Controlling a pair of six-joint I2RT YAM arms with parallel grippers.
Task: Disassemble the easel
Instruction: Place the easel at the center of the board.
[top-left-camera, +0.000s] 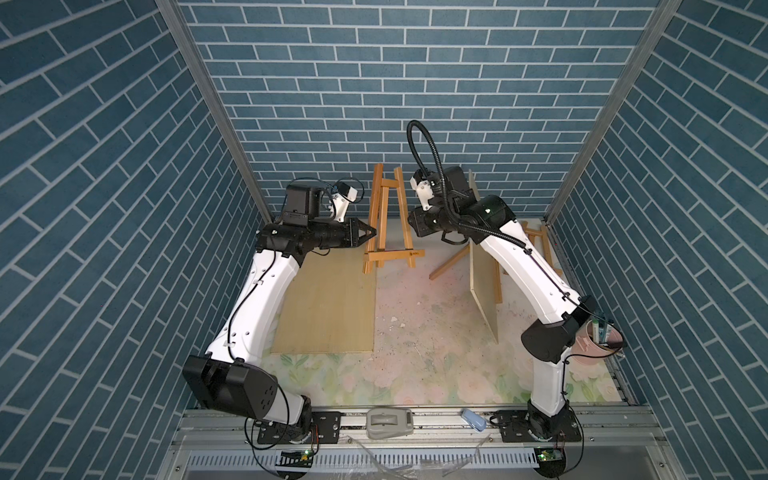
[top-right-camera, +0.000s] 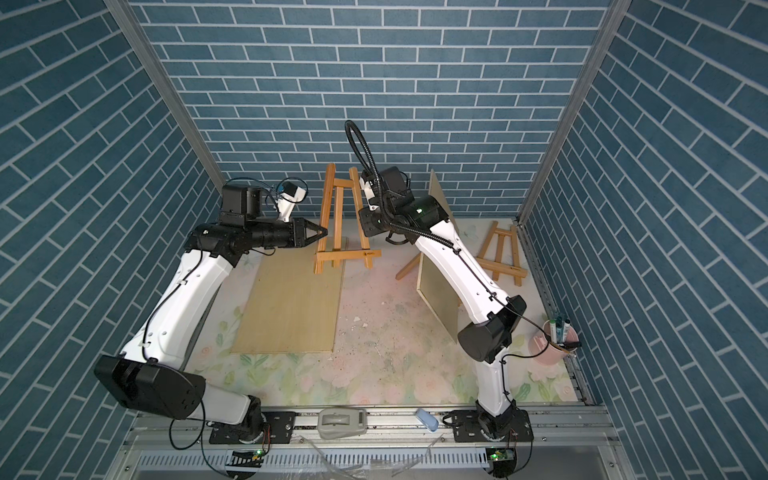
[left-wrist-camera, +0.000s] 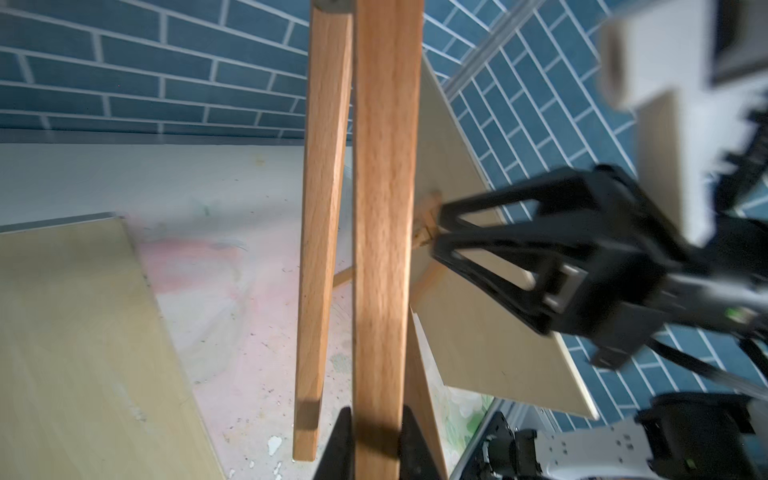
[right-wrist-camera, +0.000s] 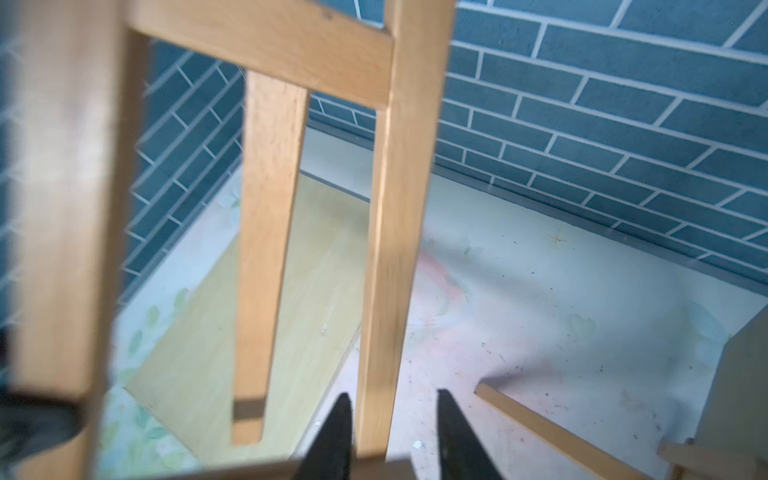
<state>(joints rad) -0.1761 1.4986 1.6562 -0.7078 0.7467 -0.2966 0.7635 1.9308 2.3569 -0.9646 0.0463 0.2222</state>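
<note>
A small wooden easel (top-left-camera: 394, 254) (top-right-camera: 348, 254) is held upright in the air over the back middle of the table in both top views. My left gripper (top-left-camera: 371, 232) (left-wrist-camera: 377, 411) reaches in from the left and is shut on the easel's left front leg (left-wrist-camera: 384, 208). Both black fingers press on the leg's sides. My right gripper (right-wrist-camera: 393, 394) (left-wrist-camera: 434, 226) comes in from the right and is open around the easel's right front leg (right-wrist-camera: 395, 249). One finger lies against that leg and the other stands apart from it. The easel's rear leg (left-wrist-camera: 322, 208) hangs free behind.
A flat plywood board (top-left-camera: 328, 307) lies under my left arm. A second board (top-left-camera: 484, 286) stands tilted under my right arm, with a loose stick (top-left-camera: 451, 262) beside it. Another easel (top-right-camera: 500, 253) lies at the back right. A pink cup of markers (top-right-camera: 555, 340) sits far right.
</note>
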